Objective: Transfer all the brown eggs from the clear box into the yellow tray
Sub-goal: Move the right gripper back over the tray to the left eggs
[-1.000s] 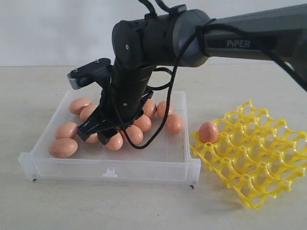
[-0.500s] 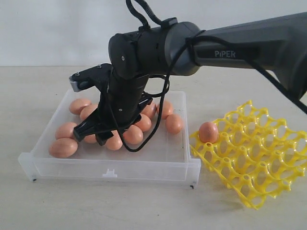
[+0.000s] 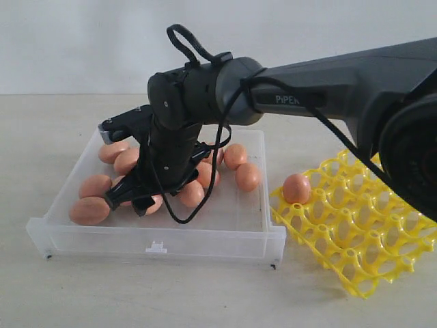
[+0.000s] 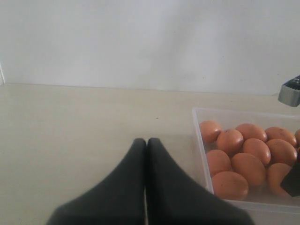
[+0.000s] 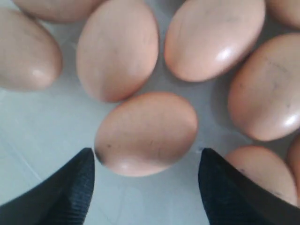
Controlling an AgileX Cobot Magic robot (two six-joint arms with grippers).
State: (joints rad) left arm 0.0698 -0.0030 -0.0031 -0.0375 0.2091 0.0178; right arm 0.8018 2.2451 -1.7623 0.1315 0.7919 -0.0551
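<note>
Your black right pincer (image 3: 128, 203) stands wide around a small brown egg (image 5: 145, 133) in the clear plastic box (image 3: 157, 239), centre left. Your left pincer (image 4: 146, 141) is clenched; one egg (image 3: 297, 188) tops the yellow tray (image 3: 362, 236).

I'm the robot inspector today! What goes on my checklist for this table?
Surface: pale, smooth table.
Job's things: many eggs lie in the clear box; one egg sits on a corner of the yellow tray, and the other cups in view are empty.
Clutter: nothing seen.
Grippers: right gripper open, down in the box, a finger on either side of an egg; left gripper shut, beside the box.
Cables: black cable loops down from the right arm over the eggs.
Surroundings: plain white wall.
</note>
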